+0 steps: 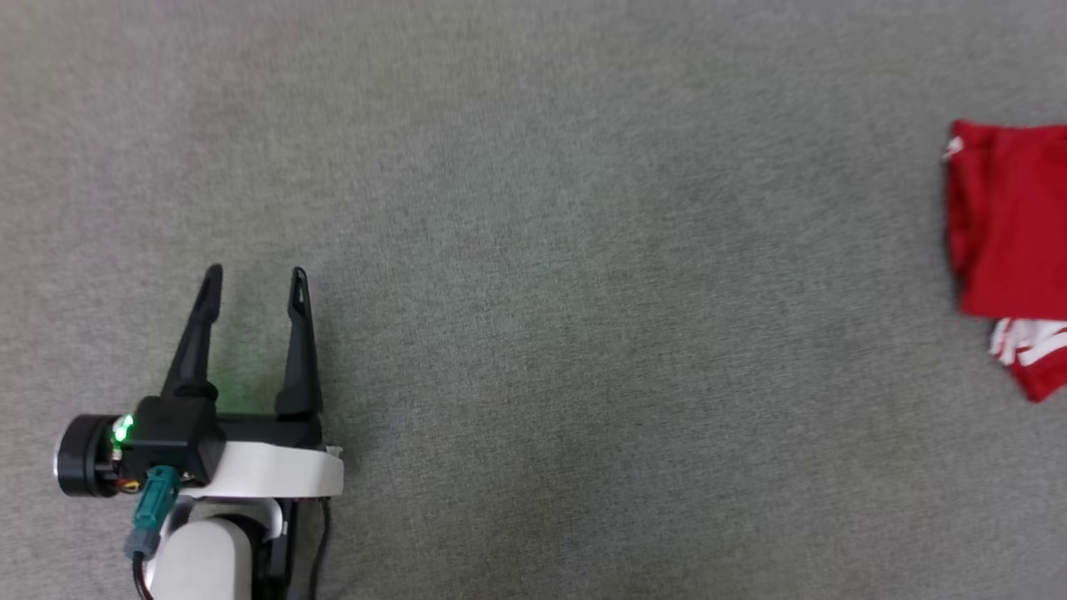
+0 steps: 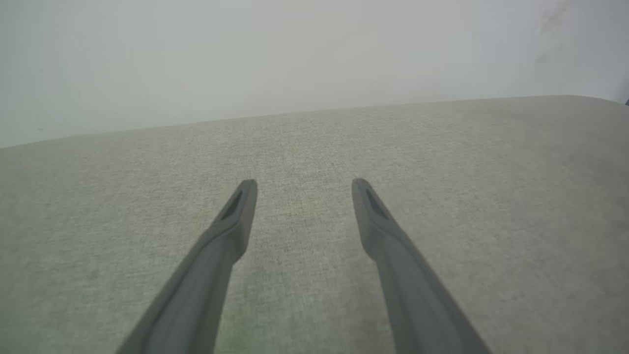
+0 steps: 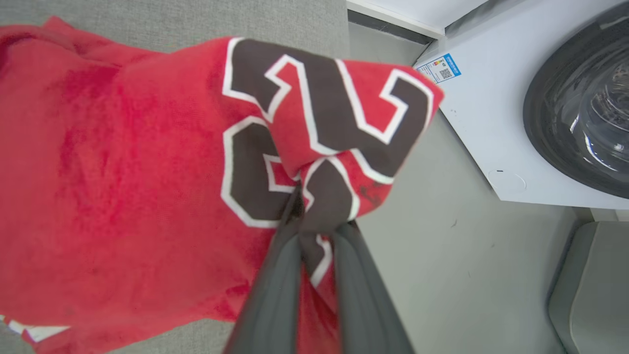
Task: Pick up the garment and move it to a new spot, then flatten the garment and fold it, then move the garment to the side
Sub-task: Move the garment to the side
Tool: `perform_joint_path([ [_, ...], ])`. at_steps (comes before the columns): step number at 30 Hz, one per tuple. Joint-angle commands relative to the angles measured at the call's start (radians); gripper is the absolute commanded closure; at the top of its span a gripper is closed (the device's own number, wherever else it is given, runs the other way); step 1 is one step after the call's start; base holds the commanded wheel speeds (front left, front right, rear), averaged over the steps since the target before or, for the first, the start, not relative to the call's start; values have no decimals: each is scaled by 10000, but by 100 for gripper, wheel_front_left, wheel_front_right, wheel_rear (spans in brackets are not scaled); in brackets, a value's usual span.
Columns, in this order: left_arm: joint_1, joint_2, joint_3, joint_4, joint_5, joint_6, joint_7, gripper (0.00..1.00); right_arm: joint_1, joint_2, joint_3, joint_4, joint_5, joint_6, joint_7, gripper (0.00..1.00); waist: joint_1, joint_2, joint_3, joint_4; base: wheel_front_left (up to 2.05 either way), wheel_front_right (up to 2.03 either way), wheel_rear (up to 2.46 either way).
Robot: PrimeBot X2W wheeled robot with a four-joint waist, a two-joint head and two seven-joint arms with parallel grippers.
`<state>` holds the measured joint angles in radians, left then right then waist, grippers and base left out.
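Note:
The garment [image 1: 1013, 225], a red jersey T-shirt, lies folded at the far right edge of the head view, with striped red-and-white trim [image 1: 1029, 342] below it. In the right wrist view the garment [image 3: 123, 172] spreads wide, its dark white-edged numerals [image 3: 314, 123] bunched up. My right gripper [image 3: 317, 221] is shut on that lettered fold, lifting it off the grey surface. My left gripper [image 1: 254, 279] hovers open at the lower left of the head view, far from the shirt. Nothing sits between the left gripper's [image 2: 303, 189] fingers.
Grey fabric surface [image 1: 542, 292] stretches across the head view. Past its edge in the right wrist view are a pale floor [image 3: 442, 255] and a white washing machine [image 3: 491, 123] with a dark round door [image 3: 585, 103]. A pale wall [image 2: 245, 59] rises behind the surface.

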<state>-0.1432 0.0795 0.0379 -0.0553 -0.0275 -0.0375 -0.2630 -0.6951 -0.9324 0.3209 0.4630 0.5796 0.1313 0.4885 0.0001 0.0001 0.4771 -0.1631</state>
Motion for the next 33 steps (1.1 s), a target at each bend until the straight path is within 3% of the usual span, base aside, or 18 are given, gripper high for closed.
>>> perform_joint_path([
  [1, -168, 50, 37, -57, 76, -41, -22, 0, -307, 105, -205, 251, -240, -11, -128, 100, -1, -1, 432, 55, 0, 0, 0],
  [9, -267, 166, 196, -94, 63, -110, -22, 0, -738, 781, -834, 1401, -1033, -11, -575, 100, -1, -1, 599, 14, 0, 0, 0],
  [10, -258, 160, 194, -59, 72, -103, -22, 0, -712, 909, -895, 1588, -1150, -11, -565, 56, -1, -1, 540, 15, 0, 0, 0],
  [11, -246, 148, 195, -25, 82, -91, -22, 0, -684, 1013, -876, 1695, -1259, -11, -567, 0, -1, -1, 442, 19, 0, 0, 0],
  [18, 156, -19, 137, 129, 0, 43, -22, 0, -935, 1338, -1759, 1869, -3032, -11, -2311, 0, -1, -1, -632, 123, 0, 0, 0],
  [24, 659, -140, 113, 206, -156, 211, -22, 0, -661, 2443, -2850, 998, -4041, -12, -4537, 0, -1, -1, -1615, 307, 0, 0, 0],
  [33, 1318, -255, 25, 269, -362, 459, -22, 0, 1100, 5196, -3837, -1542, -5231, -9, -7234, 0, -1, -1, -2807, 955, 0, 0, 0],
])
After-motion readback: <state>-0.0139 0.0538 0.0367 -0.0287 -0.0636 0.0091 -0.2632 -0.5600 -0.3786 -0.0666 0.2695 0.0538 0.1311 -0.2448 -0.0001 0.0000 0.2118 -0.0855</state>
